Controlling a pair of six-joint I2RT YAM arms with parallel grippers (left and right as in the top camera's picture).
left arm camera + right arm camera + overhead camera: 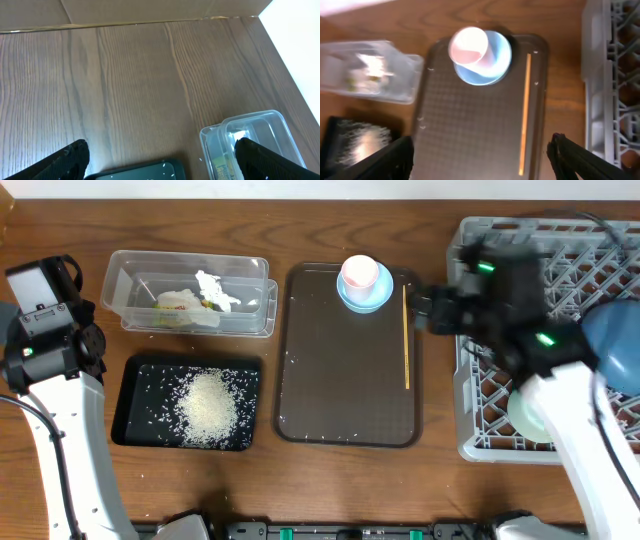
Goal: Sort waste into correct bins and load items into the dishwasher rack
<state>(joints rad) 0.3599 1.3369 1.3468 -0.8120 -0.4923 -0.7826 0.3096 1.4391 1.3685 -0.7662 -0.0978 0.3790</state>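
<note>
A pink cup (358,272) stands in a pale-blue small bowl (368,292) at the far end of the dark-brown serving tray (340,380). A wooden chopstick (406,340) lies along its right side. My right gripper (420,302) is open and empty above the tray's right edge, with the cup (468,46), the small bowl (492,67) and the chopstick (524,115) ahead of its fingers (480,155). The grey rack (480,430) holds a blue plate-bowl (615,345) and a mint-green bowl (525,415). My left gripper (160,160) is open and empty at the far left.
The clear tub (190,290) holds white tissue (215,288) and a yellow-green wrapper (180,302). The black tray (135,380) holds a heap of rice (207,408). The left wrist view shows the tub's corner (250,135) and the black tray's edge (140,172) on the wooden table.
</note>
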